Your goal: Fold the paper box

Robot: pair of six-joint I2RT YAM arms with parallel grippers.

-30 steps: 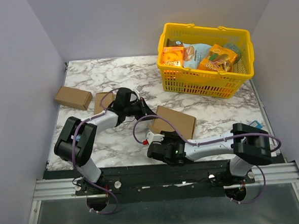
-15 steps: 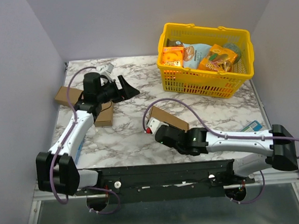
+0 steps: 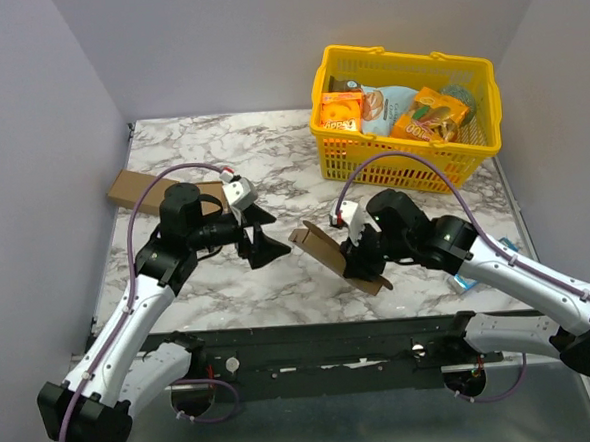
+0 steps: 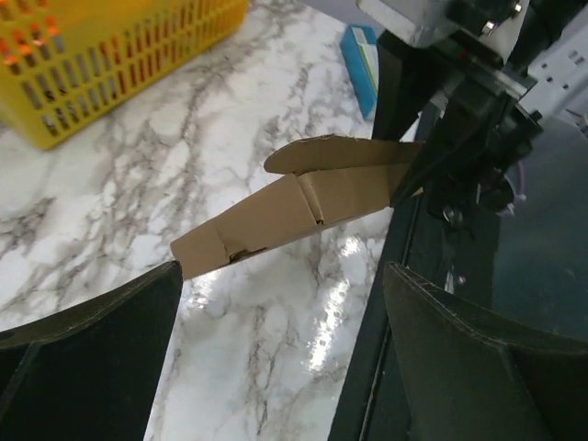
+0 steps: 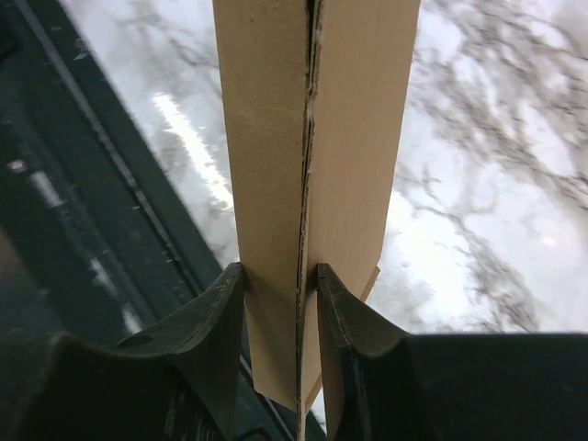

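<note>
Marble tabletop (image 3: 270,142) lies under the paper box (image 3: 322,251), a flattened strip of plain brown cardboard with creased double layers, held tilted above it near centre. The right gripper (image 3: 366,265) pinches its near end. The left gripper (image 3: 259,235), back by the small cardboard box (image 3: 138,186) half a second ago, now gapes wide at the free end.

paper box (image 5: 312,138): top cut off | blue item (image 3: 462,284): partly behind right arm (image 3: 518,269)

The left arm (image 3: 131,326) and right arm (image 3: 524,272) have white link shells, black joint housings and a looping purple cable (image 3: 163,184) each. The left gripper (image 3: 259,235) has black wedge fingers (image 4: 83,340), with a red mark (image 3: 230,172) at its 12 o'clock.
</note>
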